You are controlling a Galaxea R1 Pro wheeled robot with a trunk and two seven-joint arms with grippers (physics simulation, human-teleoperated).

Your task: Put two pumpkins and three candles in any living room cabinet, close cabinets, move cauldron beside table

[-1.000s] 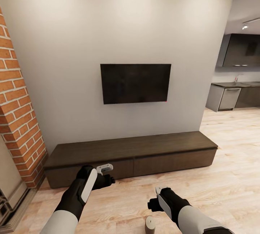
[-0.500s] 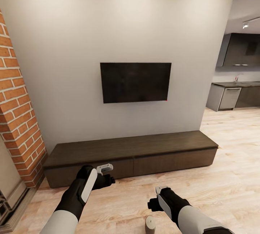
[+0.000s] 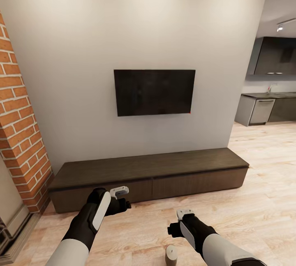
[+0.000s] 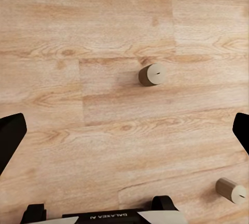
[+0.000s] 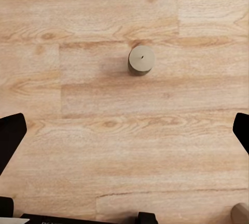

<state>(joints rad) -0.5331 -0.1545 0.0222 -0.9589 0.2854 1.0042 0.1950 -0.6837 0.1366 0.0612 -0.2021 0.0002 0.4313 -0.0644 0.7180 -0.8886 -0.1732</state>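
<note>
Candles upright on bare floor at 6 o'clock, short of shut cabinet at 12 o'clock, left gripper and right gripper hovering overhead, jaws wide apart and empty, seemingly poised for a pick.

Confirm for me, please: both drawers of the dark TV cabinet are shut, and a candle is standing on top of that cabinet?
Not quite. The cabinet does have both drawer fronts shut, but its top is bare. The candle stands on the wooden floor near the right end effector, as the head view shows.
</note>
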